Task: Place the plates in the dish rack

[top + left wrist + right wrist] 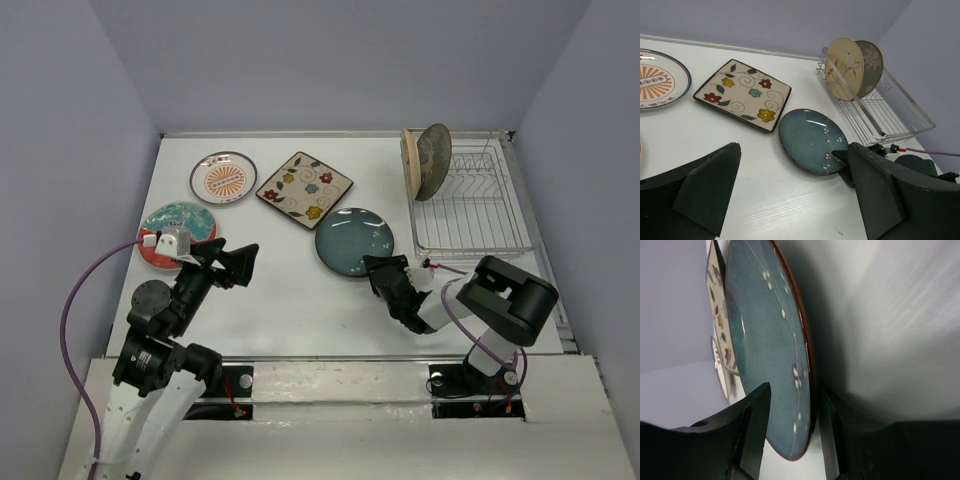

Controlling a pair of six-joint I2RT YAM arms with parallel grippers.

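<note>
The dark teal-blue plate lies flat on the table. My right gripper is open, its jaws straddling the plate's near rim, one finger above and one below, with a gap showing. My left gripper is open and empty above the table, just right of the teal-and-red plate. The orange-sunburst plate and the square floral plate lie flat at the back. The cream bird plate and the grey tree plate stand upright in the dish rack.
The rack stands at the back right against the table's right edge; its near prongs hold nothing. A purple cable loops from the left arm. Grey walls enclose the table on three sides.
</note>
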